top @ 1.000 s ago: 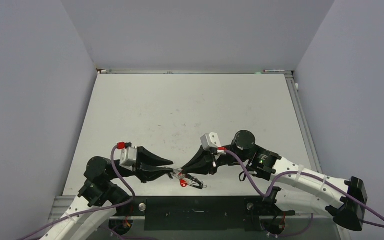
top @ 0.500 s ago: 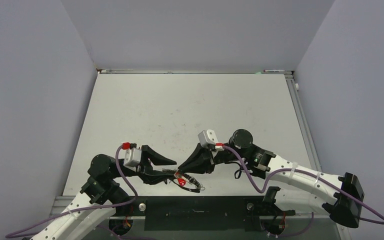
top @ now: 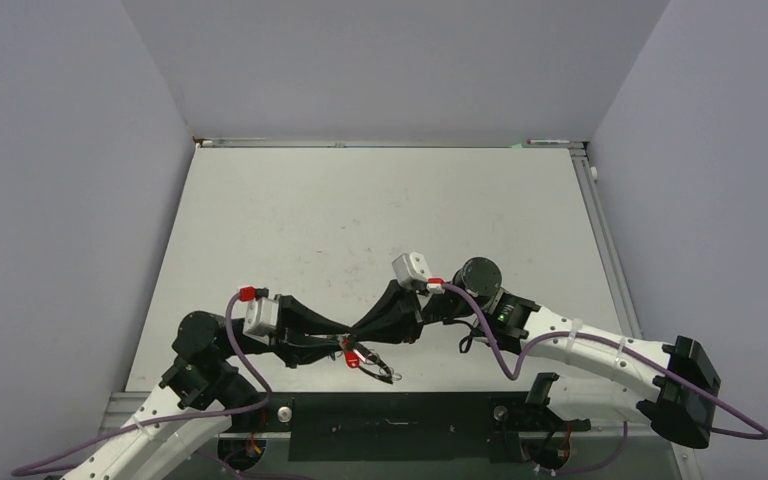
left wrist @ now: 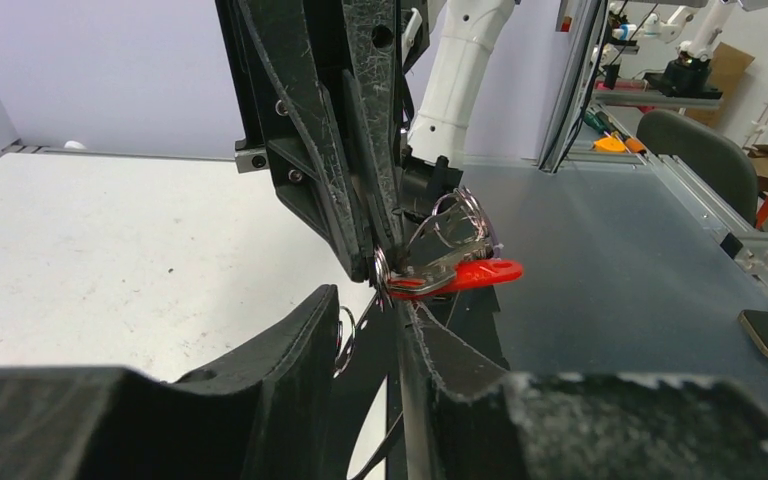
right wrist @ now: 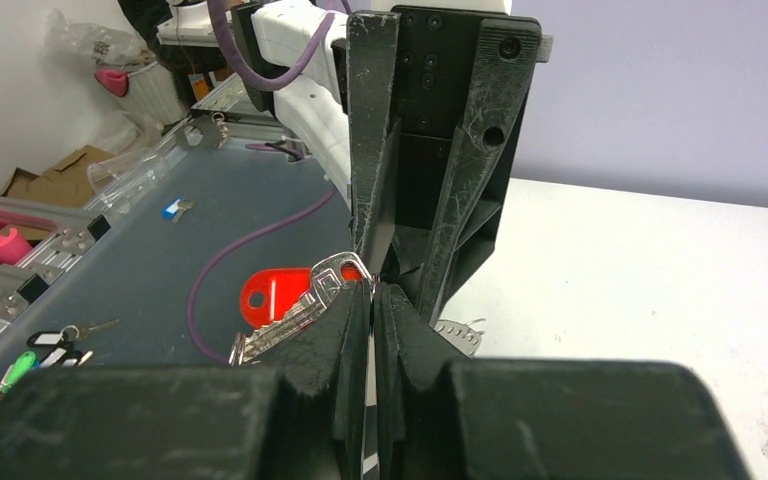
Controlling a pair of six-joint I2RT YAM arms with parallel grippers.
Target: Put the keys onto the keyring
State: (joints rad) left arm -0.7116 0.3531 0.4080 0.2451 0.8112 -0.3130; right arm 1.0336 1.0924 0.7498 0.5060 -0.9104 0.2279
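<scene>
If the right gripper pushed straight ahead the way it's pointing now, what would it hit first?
The left gripper: it sits directly ahead of the right gripper, apparently almost touching, though depth is unclear. The keys hang just beside that line.

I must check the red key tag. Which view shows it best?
The right wrist view: the red tag shows its broad face, close up. The left wrist shows it edge-on; the top view, a red speck.

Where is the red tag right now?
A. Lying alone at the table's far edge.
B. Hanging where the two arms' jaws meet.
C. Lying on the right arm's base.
B: the red tag hangs with the keys right where both arms' jaws meet.
</scene>
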